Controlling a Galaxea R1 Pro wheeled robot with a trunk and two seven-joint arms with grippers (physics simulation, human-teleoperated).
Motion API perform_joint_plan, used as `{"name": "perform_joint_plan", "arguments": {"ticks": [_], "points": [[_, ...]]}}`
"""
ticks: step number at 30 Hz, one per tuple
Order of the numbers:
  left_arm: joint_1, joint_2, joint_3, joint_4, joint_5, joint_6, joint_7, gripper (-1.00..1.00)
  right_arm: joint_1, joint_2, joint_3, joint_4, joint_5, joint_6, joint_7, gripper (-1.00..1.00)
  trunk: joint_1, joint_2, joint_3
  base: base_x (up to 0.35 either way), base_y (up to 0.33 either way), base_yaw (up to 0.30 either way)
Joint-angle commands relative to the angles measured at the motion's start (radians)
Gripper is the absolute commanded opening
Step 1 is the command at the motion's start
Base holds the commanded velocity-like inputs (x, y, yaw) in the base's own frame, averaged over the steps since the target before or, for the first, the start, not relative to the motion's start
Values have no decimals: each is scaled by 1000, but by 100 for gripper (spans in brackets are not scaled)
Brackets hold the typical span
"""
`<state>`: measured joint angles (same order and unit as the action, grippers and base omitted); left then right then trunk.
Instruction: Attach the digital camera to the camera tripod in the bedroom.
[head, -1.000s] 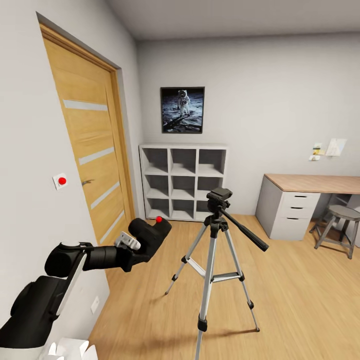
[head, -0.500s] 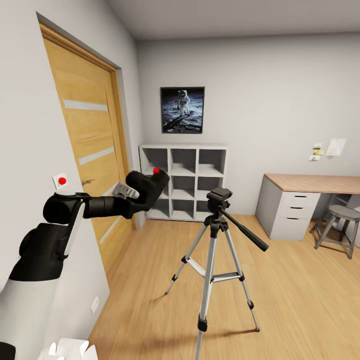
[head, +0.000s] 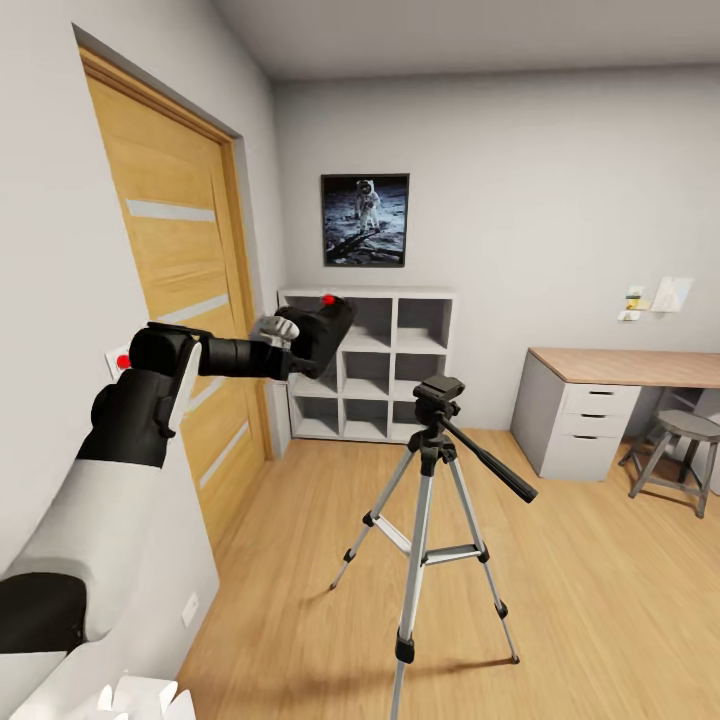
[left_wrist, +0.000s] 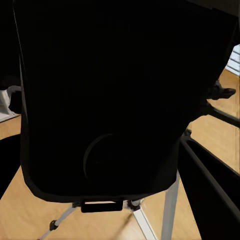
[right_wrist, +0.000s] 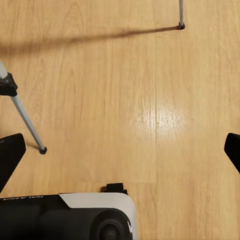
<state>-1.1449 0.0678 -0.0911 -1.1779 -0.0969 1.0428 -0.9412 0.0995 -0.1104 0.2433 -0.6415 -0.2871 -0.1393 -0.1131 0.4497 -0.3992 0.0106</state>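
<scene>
Fingers on the left gripper (head: 292, 350) are clamped on the digital camera (head: 322, 332), holding it high in the air, red button up, in front of the white cube shelves (head: 368, 364) and just off the wooden door (head: 185, 300). Up close in the left wrist view, the camera's black body (left_wrist: 105, 95) blocks most of the picture, with silver tripod legs (left_wrist: 170, 210) peeking out past it over the wood floor.

The camera tripod (head: 432, 500) stands upright on the light wood floor (head: 600, 600), lower than the camera and off to its right, well apart from it, black head on top and long pan handle slanting down to the right.

Over on the right arm, the fingers (right_wrist: 11, 152) sit spread wide at both edges of the wrist view, holding nothing, tripod feet (right_wrist: 43, 149) planted on the floor beneath.

Further out: a moon-landing poster (head: 365, 220) above the shelves, a tabletop (head: 630, 366) with white drawers, and a stool (head: 680, 455) beside it.
</scene>
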Motion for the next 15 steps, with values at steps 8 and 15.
{"name": "perform_joint_plan", "arguments": {"ticks": [8, 15], "points": [[-100, -11, -1, 156, -10, 4, -7, -100, 0, -2, 8, -1, -10, -3, -8, 100, 0, -1, 0, 0, 0, 0], [-111, -30, -179, 166, -10, 4, -9, -100, 0, -2, 9, -1, -10, -3, -8, 100, 0, -1, 0, 0, 0, 0]]}}
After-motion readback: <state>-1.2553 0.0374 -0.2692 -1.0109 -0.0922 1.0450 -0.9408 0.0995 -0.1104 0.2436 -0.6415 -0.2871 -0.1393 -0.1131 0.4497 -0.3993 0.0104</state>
